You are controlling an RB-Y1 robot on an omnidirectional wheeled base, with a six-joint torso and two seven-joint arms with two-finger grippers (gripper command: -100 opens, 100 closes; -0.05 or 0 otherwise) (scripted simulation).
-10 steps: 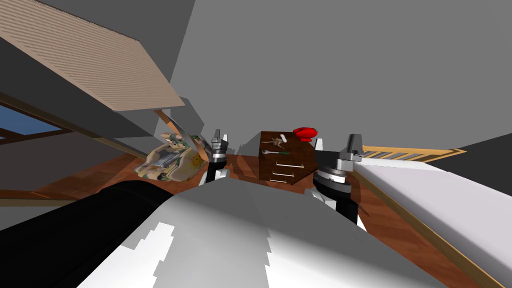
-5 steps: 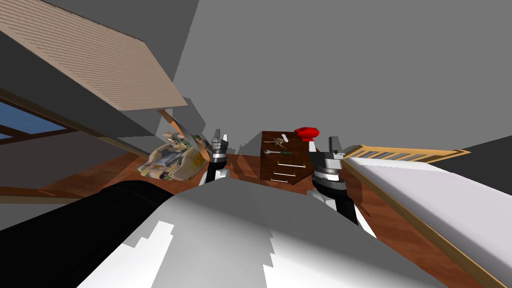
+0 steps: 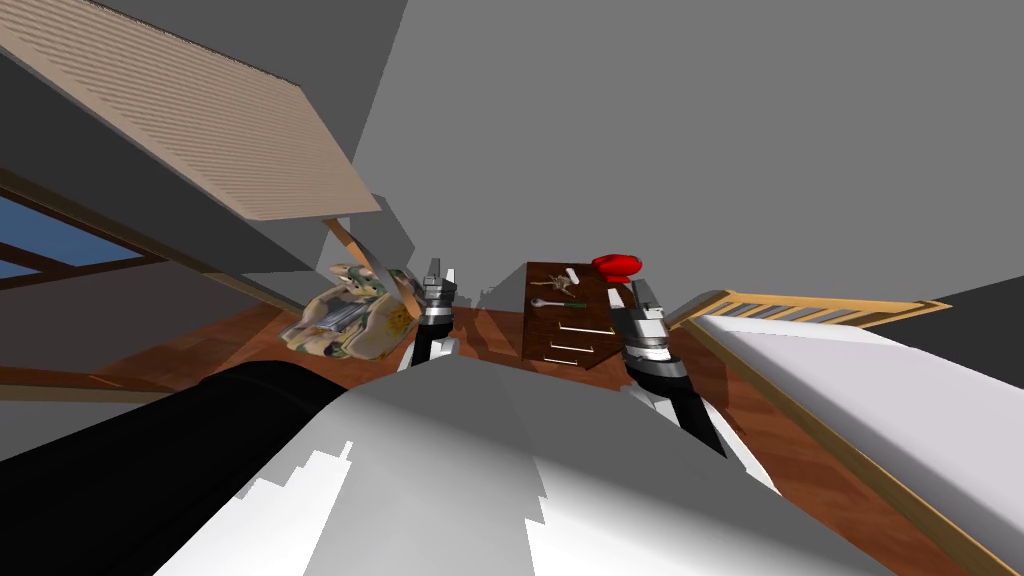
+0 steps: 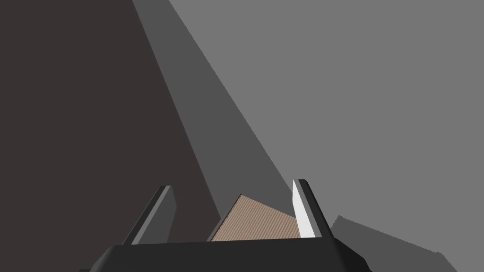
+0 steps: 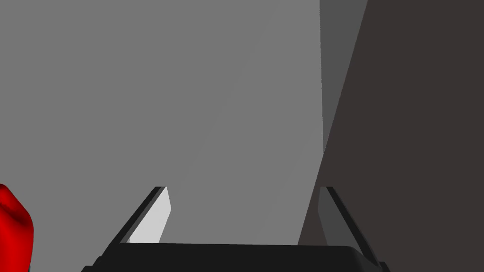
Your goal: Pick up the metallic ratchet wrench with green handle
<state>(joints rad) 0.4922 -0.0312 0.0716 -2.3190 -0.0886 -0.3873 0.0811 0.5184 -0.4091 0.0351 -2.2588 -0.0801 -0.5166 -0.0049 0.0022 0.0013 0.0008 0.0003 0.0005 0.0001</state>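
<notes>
Wrench (image 3: 555, 303) lies flat on the dresser (image 3: 570, 340) top, by its front edge. Silver head points to 9 o'clock, green handle to 3 o'clock. Nothing is touching it.

At 12 o'clock of the wrench, also on the top, are a brown tangled item (image 3: 553, 284) and a small white cylinder (image 3: 571, 274). A red object (image 3: 615, 265) sits at 2 o'clock by the far right corner; can't tell if it rests on the top.

The dresser is dark wood with three pale-handled drawers, and it stands against a grey wall (image 3: 700, 130).

Right arm (image 3: 668, 378) reaches up along the dresser's right side. Right jaws are released and empty, near the wrench at its 3 o'clock, apart from it. The red object shows beside them in the right wrist view.

Left arm (image 3: 430, 340) is at 9 o'clock of the dresser, well apart. Left jaws are released and empty.

Room:
- Floor (image 3: 200, 345) is wood.
- Bed (image 3: 900, 400) is at 3 o'clock, with a white mattress and a slatted wooden end.
- A floral-patterned heap (image 3: 350, 318) lies at 9 o'clock.
- A tan blind (image 3: 200, 120) and a window (image 3: 40, 245) are at 10 o'clock.
</notes>
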